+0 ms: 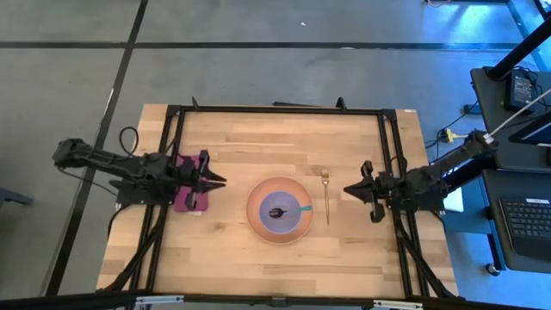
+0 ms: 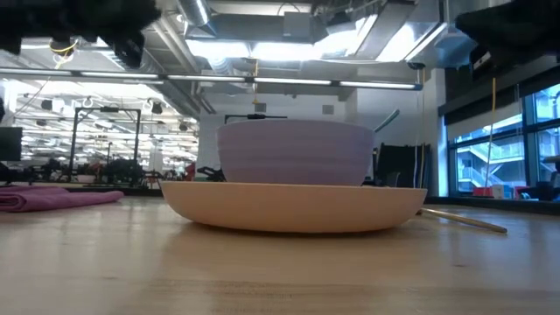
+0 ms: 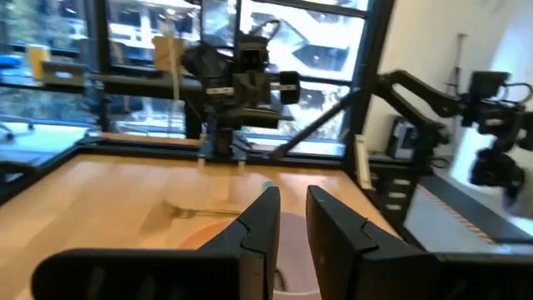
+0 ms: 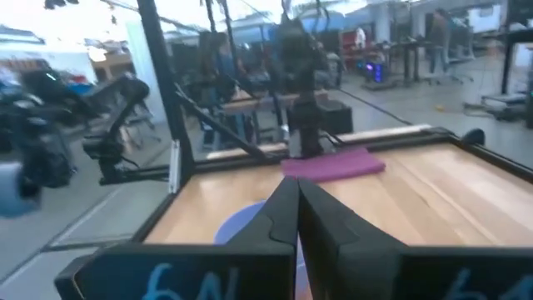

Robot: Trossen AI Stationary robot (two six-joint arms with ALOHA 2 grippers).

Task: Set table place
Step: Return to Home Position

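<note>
Plate [image 1: 256, 226] sits mid-counter, a little toward the near edge as the high view shows it, with the bowl [image 1: 269, 199] centred on it. That leaves a ring of rim showing all round. The spoon [image 1: 300, 207] lies in the bowl, its teal handle resting over the bowl's lip on the fork's side. The fork [image 1: 325, 196] lies just beside the plate on the right, apart from it and parallel to the counter's side edges. The napkin [image 1: 191, 203] lies flat to the left, near the plate but not touching. Judged from this, the place looks laid, and what remains is for the arms to clear off.

The left hand [image 1: 222, 182] hangs above the napkin's plate-side edge, its fingers a narrow slit apart and holding nothing. The right hand [image 1: 347, 189] hangs near the fork on its outer side, pressed closed and empty. Both point inward at the setting, so a straight pull outward and up should avoid every piece.

The napkin is close to the black inner rail on the left of the counter [image 1: 258, 138]. The left arm crosses over the napkin, so a low retreat could drag the cloth. The far quarter of the counter is bare wood, with ample room there.
</note>
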